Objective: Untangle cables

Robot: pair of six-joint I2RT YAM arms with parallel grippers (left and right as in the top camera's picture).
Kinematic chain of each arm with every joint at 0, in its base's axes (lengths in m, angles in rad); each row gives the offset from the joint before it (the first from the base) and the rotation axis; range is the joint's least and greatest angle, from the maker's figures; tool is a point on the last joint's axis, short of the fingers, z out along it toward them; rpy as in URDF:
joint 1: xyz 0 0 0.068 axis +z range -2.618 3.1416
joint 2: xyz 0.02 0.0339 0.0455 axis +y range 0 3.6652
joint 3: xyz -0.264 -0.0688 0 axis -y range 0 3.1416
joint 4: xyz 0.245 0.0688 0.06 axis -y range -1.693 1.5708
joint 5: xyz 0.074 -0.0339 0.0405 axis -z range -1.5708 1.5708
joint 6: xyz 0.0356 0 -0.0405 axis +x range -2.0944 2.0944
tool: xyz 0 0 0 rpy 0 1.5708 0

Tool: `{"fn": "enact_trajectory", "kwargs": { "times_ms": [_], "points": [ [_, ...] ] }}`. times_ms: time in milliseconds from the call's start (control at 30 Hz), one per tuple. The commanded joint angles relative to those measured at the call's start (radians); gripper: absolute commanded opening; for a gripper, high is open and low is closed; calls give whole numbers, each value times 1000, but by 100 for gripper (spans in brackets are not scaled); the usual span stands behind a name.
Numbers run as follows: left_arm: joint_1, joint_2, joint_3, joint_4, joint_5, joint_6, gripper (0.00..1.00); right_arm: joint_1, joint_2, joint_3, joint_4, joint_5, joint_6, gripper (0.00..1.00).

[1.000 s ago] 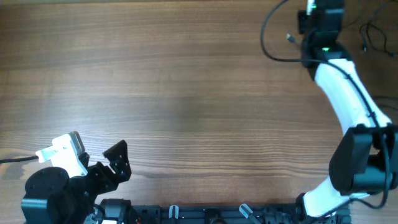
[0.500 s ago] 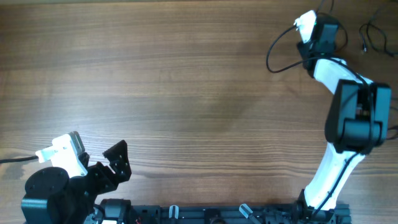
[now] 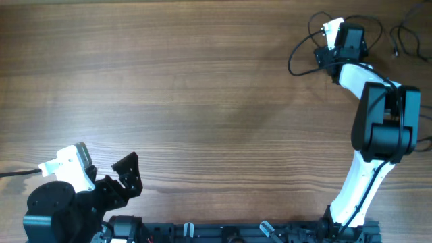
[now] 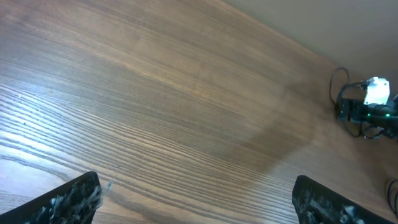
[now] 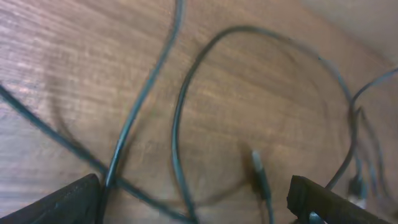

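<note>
The left tool (image 4: 196, 208) sits at the near left of the table (image 3: 202, 88), jaws wide and empty. The right tool (image 5: 193, 205) is at the far right, jaws wide, with nothing gripped between them. The cables (image 3: 298, 57) lie on the table at the far right, in loose loops beneath and beside the right tool. In the right wrist view several strands cross one another, and a small metallic plug end (image 5: 257, 163) lies near the right finger.

Cables (image 5: 175, 134) blurred; loops run off frame edges.
</note>
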Motion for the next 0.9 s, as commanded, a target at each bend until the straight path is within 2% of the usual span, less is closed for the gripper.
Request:
{"fn": "enact_trajectory", "kwargs": {
  "times_ms": [0,167,300,433,600,700,867],
  "points": [
    [6,-6,1,2,9,-9,100,7,-97,-10,-60,2,179,100],
    [6,-6,1,2,9,-9,99,8,-266,-10,-146,2,299,100],
    [6,-6,1,2,9,-9,100,8,-444,-10,-272,-17,582,100],
    [6,-6,1,2,9,-9,100,8,-586,-10,-369,-176,795,100],
    [6,-6,1,2,9,-9,100,8,-712,-10,-519,-439,824,100],
    [6,-6,1,3,9,-9,100,8,-790,-10,-643,-441,817,100],
    [6,-6,1,2,9,-9,100,8,-931,-16,-809,-440,715,100]
  ]
}}
